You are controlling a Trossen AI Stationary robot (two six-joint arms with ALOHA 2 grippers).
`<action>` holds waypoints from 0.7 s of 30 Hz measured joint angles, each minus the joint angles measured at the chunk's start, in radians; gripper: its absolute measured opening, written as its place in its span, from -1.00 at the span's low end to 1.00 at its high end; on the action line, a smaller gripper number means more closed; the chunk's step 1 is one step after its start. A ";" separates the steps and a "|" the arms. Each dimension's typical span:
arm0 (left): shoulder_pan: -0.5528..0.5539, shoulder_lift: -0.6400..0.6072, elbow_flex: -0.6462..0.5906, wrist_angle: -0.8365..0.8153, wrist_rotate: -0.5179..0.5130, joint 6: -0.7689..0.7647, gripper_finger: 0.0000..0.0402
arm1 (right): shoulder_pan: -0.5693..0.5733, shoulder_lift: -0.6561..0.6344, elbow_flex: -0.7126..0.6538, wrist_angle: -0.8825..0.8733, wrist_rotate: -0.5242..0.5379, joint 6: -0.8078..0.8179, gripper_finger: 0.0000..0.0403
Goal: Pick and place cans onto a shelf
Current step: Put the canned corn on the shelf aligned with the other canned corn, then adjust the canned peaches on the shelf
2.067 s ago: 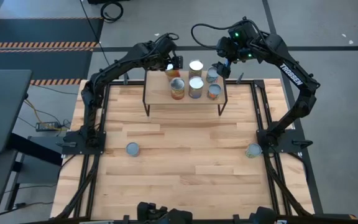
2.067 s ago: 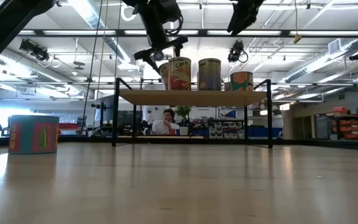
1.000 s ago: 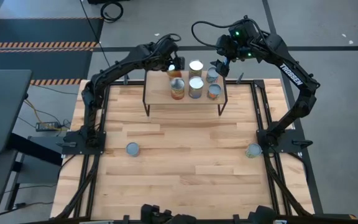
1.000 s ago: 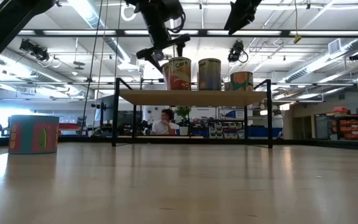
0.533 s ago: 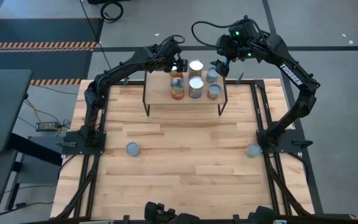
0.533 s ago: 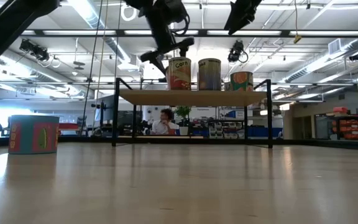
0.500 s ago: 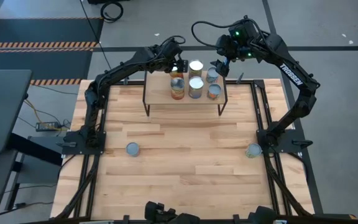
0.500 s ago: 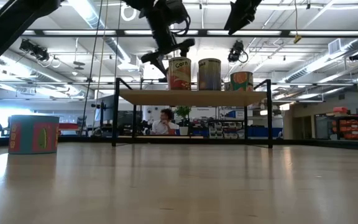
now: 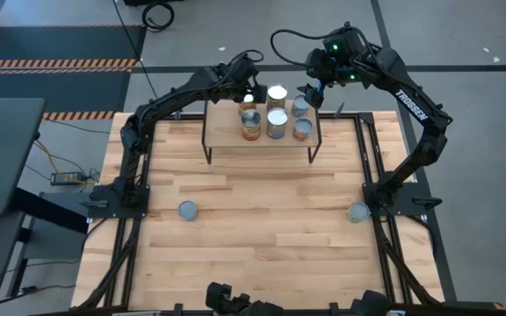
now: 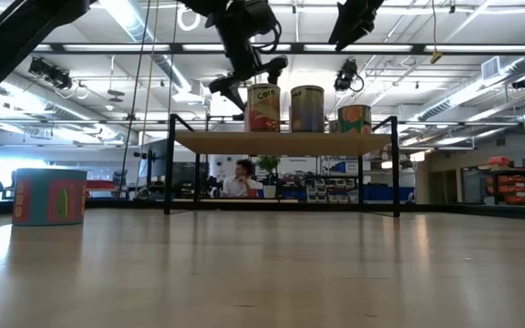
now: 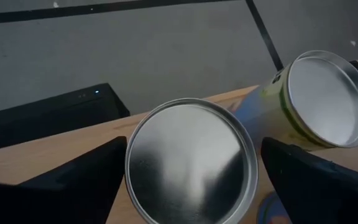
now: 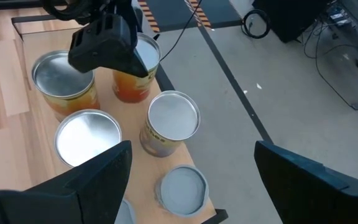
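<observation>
The left gripper (image 9: 249, 88) hangs just above the far-left corner of the shelf (image 9: 222, 132), its jaws released and spread wide: in the left wrist view the two dark fingers (image 11: 73, 177) stand to either side of a silver-topped can (image 11: 191, 160) that sits directly beneath them, with hardly any gap on either side, yet nothing is grasped. Compared with two seconds ago, when these jaws were already open, the left gripper (image 10: 247, 77) has only shifted and turned a little, and the can now stands on its own on the board. I judge this to mean the sixth can has just been delivered and let go. Beside it, to one side of the left jaws, is a second can (image 11: 325, 99) with a green-edged label. The right gripper (image 9: 311, 94) hovers unmoved over the far-right end of the shelf, jaws likewise parted and empty; below and ahead of them the right wrist view shows six can tops in two rows. Two cans are left on the table (image 9: 262, 228), well behind both sets of jaws toward the arm bases: one near the left base (image 9: 186, 210) and one near the right base (image 9: 357, 212). The likely next step is for each arm to pull back and fetch its nearer can; free space on the shelf looks tight.
</observation>
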 joint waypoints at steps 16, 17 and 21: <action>0.016 -0.007 0.001 0.044 0.031 0.016 0.88 | 0.000 0.000 0.000 0.001 0.000 0.008 0.72; 0.018 -0.014 0.001 0.051 0.030 0.032 0.88 | 0.000 0.000 0.000 0.001 0.000 0.008 0.72; 0.021 -0.072 0.002 0.062 0.021 0.060 0.88 | 0.000 0.000 0.000 0.002 -0.001 0.008 0.72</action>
